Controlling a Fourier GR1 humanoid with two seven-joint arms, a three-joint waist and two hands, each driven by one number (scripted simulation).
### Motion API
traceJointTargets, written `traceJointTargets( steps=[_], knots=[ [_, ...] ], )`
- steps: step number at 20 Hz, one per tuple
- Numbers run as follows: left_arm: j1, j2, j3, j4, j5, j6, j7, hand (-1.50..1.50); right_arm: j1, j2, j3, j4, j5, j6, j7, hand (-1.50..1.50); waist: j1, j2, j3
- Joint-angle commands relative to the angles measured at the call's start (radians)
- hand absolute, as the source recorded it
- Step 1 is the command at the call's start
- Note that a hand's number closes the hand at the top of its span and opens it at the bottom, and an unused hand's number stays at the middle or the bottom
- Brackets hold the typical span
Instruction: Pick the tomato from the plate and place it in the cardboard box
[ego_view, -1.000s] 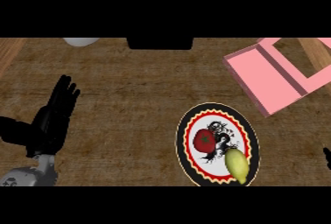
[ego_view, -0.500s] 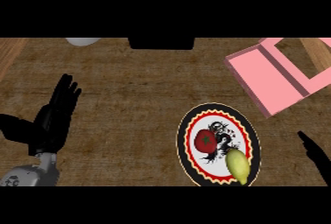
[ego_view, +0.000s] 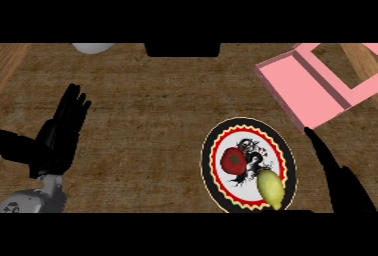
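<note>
Tomato (ego_view: 234, 160) sits on the plate (ego_view: 214, 150) beside a yellow-green fruit (ego_view: 271, 188), near the counter's front edge. Pink cardboard box (ego_view: 310, 90) at far right corner holds nothing visible. Right hand (ego_view: 332, 167) beside plate, fingers straight, empty. Left hand (ego_view: 63, 130) resting open at left. Pick and place both outstanding.

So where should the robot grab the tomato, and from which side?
Probably around the tomato's round red middle, coming down from above. It sits stem-up on the plate's left part. The right hand is just right of the plate, but the yellow fruit lies at the tomato's lower right, so fingers should close across its left and upper-right sides instead.
</note>
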Motion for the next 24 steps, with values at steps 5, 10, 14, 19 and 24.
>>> traceJointTargets(
  steps=[5, 10, 14, 19, 24],
  knots=[
    [0.008, -0.026, 0.04, 0.026, -0.008, -0.038, -0.026, 0.0, -0.074, 0.143, 0.001, 0.137, 0.008, 0.049, 0.044, -1.5, -0.004, 0.0, 0.001],
    [0.002, -0.04, 0.045, 0.005, -0.029, -0.043, 0.016, 0.0, -0.12, 0.273, 0.068, 0.188, 0.162, 0.032, 0.104, -1.5, -0.003, -0.001, 0.001],
    [0.035, -0.085, 0.037, 0.037, -0.048, -0.064, -0.038, 0.0, -0.064, 0.256, 0.026, 0.178, 0.177, 0.062, 0.053, -1.5, -0.007, -0.001, 0.001],
    [0.018, -0.05, 0.089, -0.048, -0.042, -0.074, 0.064, 0.0, -0.073, 0.327, 0.011, 0.241, 0.199, 0.057, 0.029, -1.5, -0.006, -0.001, 0.001],
    [0.001, -0.074, 0.085, -0.085, -0.057, -0.075, 0.113, 0.0, -0.157, 0.395, -0.009, 0.321, 0.213, 0.084, 0.032, -1.5, -0.004, -0.001, 0.001]
  ],
)
